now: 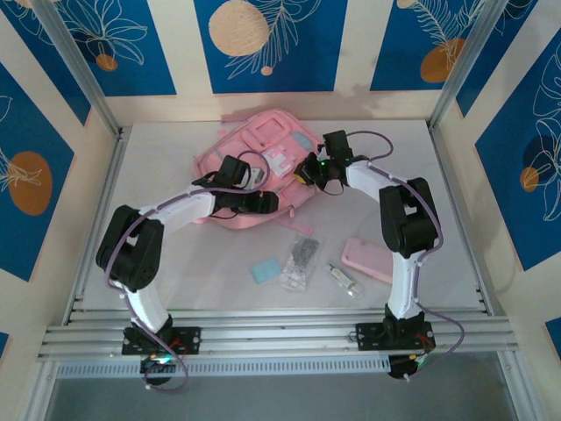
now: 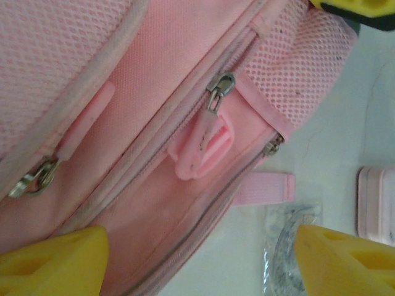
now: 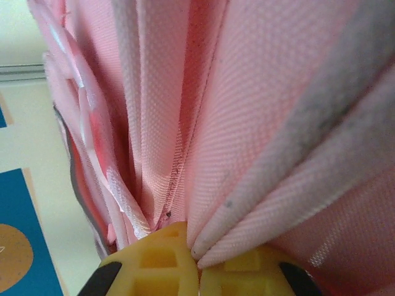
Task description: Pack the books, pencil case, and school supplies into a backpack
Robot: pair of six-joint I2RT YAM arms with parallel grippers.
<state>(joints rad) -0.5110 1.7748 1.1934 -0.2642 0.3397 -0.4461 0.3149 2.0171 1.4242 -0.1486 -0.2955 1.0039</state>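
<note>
Right gripper [image 3: 197,262] up close, yellow jaws clamped tight on a fold of backpack [image 3: 247,123] fabric! Left gripper [image 2: 197,259] hangs wide open over the backpack's zipper pull [image 2: 220,86]. Backpack sits far-centre on the table [image 1: 175,184]. Blue pad [image 1: 265,270], clear bag [image 1: 301,259], tube [image 1: 344,281] and, rightmost, pencil case [image 1: 368,260] lie nearer the arm bases, outside it.
</note>
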